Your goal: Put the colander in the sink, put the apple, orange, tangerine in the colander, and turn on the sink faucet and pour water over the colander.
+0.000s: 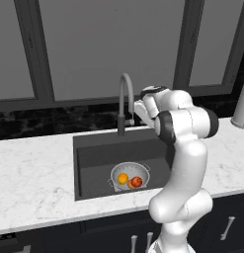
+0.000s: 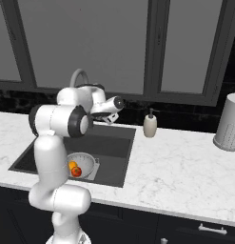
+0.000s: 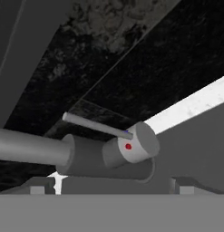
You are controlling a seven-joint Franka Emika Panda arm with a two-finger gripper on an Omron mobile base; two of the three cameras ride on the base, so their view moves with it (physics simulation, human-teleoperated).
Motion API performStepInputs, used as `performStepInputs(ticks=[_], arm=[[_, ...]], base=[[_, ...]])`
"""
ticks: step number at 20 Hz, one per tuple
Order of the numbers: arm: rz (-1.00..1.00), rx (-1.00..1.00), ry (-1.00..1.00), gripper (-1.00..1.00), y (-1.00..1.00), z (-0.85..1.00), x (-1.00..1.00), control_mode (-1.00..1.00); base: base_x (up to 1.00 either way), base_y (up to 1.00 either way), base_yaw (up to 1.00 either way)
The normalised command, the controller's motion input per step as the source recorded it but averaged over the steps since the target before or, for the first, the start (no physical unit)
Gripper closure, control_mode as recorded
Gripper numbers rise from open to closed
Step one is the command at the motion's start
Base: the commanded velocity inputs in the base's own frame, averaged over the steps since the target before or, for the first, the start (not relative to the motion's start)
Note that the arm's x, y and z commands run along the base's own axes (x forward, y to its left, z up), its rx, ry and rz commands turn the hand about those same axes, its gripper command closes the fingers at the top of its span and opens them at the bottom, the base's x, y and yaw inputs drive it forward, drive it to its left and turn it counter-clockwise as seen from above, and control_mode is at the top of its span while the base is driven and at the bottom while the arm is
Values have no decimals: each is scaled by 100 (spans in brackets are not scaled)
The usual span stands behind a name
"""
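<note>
Now the gripper (image 1: 136, 109), jaws wide and empty, is being held just beside the sink faucet (image 1: 124, 101), seemingly to reach its lever (image 3: 96, 125), while the colander (image 1: 130, 176) of fruit is being left below the spout.

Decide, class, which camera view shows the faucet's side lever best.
The hand view: the lever is close up, a thin rod on the faucet beside a red dot. The left base view shows the arched faucet whole, its lever tiny. In the right base view the arm hides most of the faucet.
</note>
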Motion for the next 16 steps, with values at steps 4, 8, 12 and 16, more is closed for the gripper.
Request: performStepInputs(ticks=[4, 8, 12, 16], arm=[[0, 0, 0, -100, 7, -14, 37, -100], [0, 0, 0, -100, 5, -15, 37, -100], [0, 0, 0, -100, 7, -16, 35, -100], [0, 0, 0, -100, 1, -18, 32, -100]], base=[[0, 0, 0], [0, 0, 0], [0, 0, 0], [0, 0, 0]])
